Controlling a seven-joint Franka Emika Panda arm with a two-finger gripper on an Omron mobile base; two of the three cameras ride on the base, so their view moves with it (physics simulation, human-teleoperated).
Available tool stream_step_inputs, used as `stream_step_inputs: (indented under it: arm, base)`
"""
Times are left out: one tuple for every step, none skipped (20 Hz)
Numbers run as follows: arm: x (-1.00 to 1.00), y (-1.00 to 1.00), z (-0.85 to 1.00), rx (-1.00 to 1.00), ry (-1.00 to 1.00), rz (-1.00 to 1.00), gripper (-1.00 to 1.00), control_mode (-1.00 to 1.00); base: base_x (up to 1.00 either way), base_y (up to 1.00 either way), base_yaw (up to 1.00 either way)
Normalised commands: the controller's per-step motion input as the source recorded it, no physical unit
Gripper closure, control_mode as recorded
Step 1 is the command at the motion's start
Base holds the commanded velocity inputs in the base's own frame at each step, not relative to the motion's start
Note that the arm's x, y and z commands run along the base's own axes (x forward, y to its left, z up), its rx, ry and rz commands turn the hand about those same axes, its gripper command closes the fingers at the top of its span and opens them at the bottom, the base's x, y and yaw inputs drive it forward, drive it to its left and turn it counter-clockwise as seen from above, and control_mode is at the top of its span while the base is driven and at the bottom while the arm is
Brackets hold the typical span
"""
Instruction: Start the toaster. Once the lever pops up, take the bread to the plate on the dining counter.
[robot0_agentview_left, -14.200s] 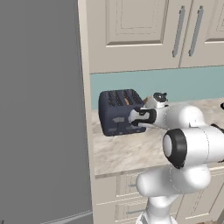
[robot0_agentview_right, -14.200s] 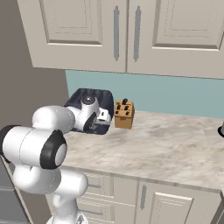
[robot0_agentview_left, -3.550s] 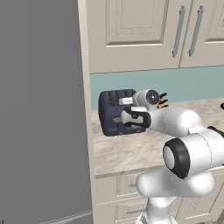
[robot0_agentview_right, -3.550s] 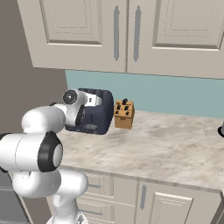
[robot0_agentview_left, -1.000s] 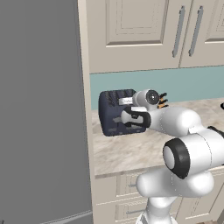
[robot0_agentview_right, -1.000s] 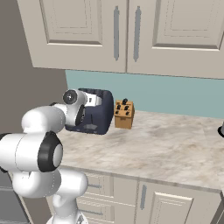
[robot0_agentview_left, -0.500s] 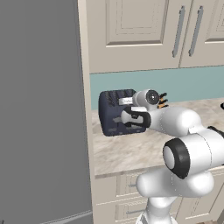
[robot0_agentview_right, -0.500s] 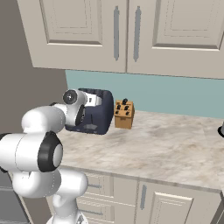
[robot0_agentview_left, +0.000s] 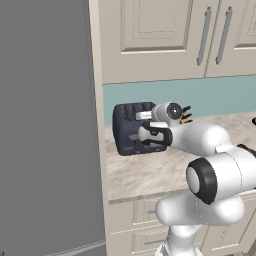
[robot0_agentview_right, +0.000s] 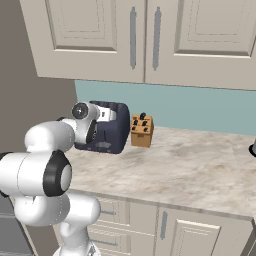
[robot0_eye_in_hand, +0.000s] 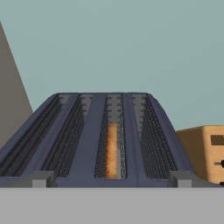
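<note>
On the marbled counter (robot0_agentview_left: 150, 172) beneath the cream wall cabinets (robot0_agentview_left: 150, 40), the toaster (robot0_agentview_left: 131, 129) is seen standing against the teal backsplash (robot0_agentview_right: 200, 107), close to the counter's left end, where a tall grey panel (robot0_agentview_left: 47, 125) rises beside it. Its dark navy body is shown with the grey lever panels facing outward toward the arm. The gripper (robot0_agentview_left: 150, 135) is held level in front of the toaster's front face, at about the height of the toaster's top; in the left base view the white wrist with its black trim overlaps that face, though contact with a lever cannot be told. The jaws are spread wide, as far apart as they go, and nothing is seen between them.

From the hand view, the toaster's top is seen lengthwise: four parallel slots run away from the camera toward the backsplash, with the gripper's two grey fingers showing at the near corners. The bread (robot0_eye_in_hand: 112, 149) is shown as a narrow golden-brown strip sunk in the third slot from the left, its upper edge lying below the slot rim. The other three slots are dark.

Just to the right of the toaster, the brown knife block (robot0_agentview_right: 141, 130) is seen standing on the same counter, with dark handles projecting from its top; its tan side is also caught at the right edge of the hand view (robot0_eye_in_hand: 205, 153). The block and toaster are near each other but apart
</note>
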Motion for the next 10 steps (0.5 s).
stream_step_inputs:
  arm:
    - [0.00, 0.00, 0.00, 0.00, 0.00, 0.00, -1.00, -1.00]
    - [0.00, 0.00, 0.00, 0.00, 0.00, 0.00, -1.00, -1.00]
    - [0.00, 0.00, 0.00, 0.00, 0.00, 0.00, -1.00, -1.00]
    - [0.00, 0.00, 0.00, 0.00, 0.00, 0.00, -1.00, -1.00]
    - [0.00, 0.00, 0.00, 0.00, 0.00, 0.00, -1.00, -1.00]
    - [0.00, 0.00, 0.00, 0.00, 0.00, 0.00, -1.00, -1.00]
    - [0.00, 0.00, 0.00, 0.00, 0.00, 0.00, -1.00, -1.00]
    - [0.00, 0.00, 0.00, 0.00, 0.00, 0.00, -1.00, -1.00]
    - [0.00, 0.00, 0.00, 0.00, 0.00, 0.00, -1.00, -1.00]
    - [0.00, 0.00, 0.00, 0.00, 0.00, 0.00, -1.00, -1.00]
  base:
    - [0.00, 0.00, 0.00]
    - [0.00, 0.00, 0.00]
    - [0.00, 0.00, 0.00]
    - [0.00, 0.00, 0.00]
    - [0.00, 0.00, 0.00]
    - [0.00, 0.00, 0.00]
    - [0.00, 0.00, 0.00]
    - [0.00, 0.00, 0.00]
    - [0.00, 0.00, 0.00]
    - [0.00, 0.00, 0.00]
